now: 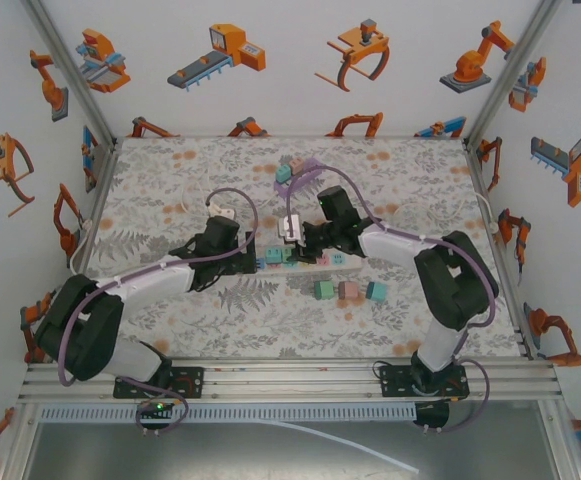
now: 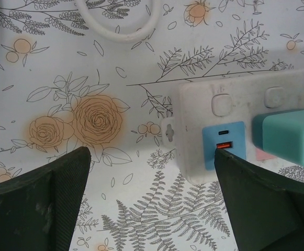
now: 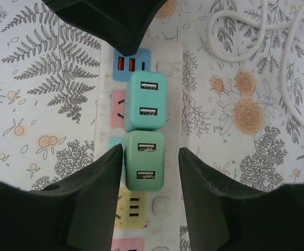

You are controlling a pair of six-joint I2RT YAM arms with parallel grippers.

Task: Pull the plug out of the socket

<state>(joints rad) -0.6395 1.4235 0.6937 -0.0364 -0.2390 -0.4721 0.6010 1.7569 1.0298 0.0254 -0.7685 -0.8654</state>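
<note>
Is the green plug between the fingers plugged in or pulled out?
Plugged in: the teal plug sits on the power strip, between the right gripper fingers.

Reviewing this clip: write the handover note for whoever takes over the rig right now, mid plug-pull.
Left gripper: open wide at the USB end of the white power strip; whether it touches the strip I cannot tell.
Right gripper: open, straddling the nearer green charger, one finger against its side and a gap on the other.
Things: two green chargers are plugged in next to each other on the strip; the farther charger is untouched.
Done: both arms are in position.
Left: close on the nearer charger, probably brace the strip, and pull the charger out.
</note>
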